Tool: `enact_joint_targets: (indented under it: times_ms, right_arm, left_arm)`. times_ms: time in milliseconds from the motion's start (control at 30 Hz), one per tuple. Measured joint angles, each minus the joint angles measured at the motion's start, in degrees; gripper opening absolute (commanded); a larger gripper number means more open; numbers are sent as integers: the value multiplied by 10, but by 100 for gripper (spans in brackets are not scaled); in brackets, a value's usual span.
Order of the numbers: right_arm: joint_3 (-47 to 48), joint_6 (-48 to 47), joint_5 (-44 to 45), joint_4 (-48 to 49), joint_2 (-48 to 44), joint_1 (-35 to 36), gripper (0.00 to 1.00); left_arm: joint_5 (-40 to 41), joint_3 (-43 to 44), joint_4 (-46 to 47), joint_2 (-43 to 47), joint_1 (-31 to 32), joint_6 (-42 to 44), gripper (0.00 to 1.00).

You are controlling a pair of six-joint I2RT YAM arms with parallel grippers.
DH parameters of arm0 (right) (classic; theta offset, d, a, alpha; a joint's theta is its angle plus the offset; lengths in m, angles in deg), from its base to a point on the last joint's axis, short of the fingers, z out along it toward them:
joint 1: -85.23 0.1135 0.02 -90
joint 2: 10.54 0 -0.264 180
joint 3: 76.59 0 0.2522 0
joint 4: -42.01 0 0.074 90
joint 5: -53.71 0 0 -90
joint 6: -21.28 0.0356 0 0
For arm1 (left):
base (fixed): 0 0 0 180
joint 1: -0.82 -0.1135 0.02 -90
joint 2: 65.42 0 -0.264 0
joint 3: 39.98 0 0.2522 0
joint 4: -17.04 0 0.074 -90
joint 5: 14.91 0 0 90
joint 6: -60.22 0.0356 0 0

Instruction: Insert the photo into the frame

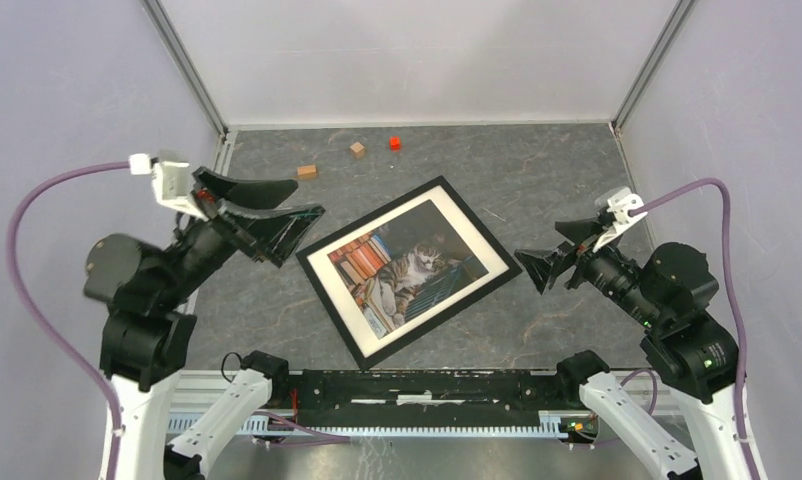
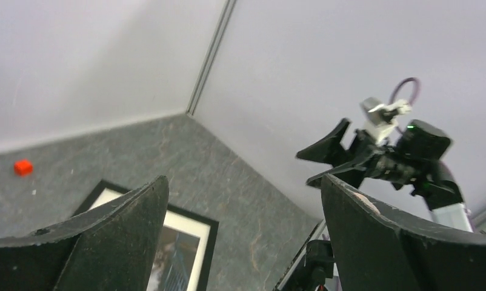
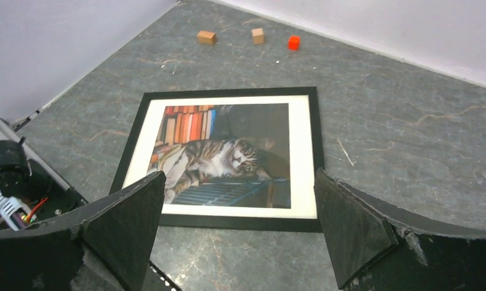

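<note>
- as the frame (image 1: 330, 310) lies flat and skewed on the tabletop (image 1: 577, 180), midway between the two arms, i read the photo (image 1: 405, 268) as already seated inside it: a cat among books, with a white mat (image 3: 302, 157) around it.
- left tool (image 2: 245, 182): jaws wide apart, holding nothing, raised off the tabletop to the left of the frame and not touching it.
- right tool (image 3: 239, 179): jaws also wide apart and empty, hanging to the right of the frame and looking down across it.
- handling, as i judge it: the frame looks stiff and flat, probably light, with a thin black edge that gives little lip while it lies flat. i cannot tell if there is glass over the picture, so i would treat the face as fragile and slippery and keep off it.
- where i would hold: on the black edge, at two opposite sides or a corner, with one finger slipped under the rim. a squeeze across the face would risk bending the mat or shifting the photo.
- the photo itself would be thin and floppy. if it needs nudging, i would press on the mat border, not on the print.
- three small blocks (image 1: 357, 149) sit near the far wall, well apart from the frame.
</note>
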Motion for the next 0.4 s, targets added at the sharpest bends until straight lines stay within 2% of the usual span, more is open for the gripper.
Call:
enact_joint_targets:
  times_ms: [167, 400]
  right_arm:
    - [0, 7, 20, -10, 0, 19, 98]
    - [-23, 22, 43, 2, -50, 24, 98]
  left_arm:
    - [-11, 33, 24, 35, 0, -1, 100]
    - [-26, 41, 52, 49, 0, -6, 100]
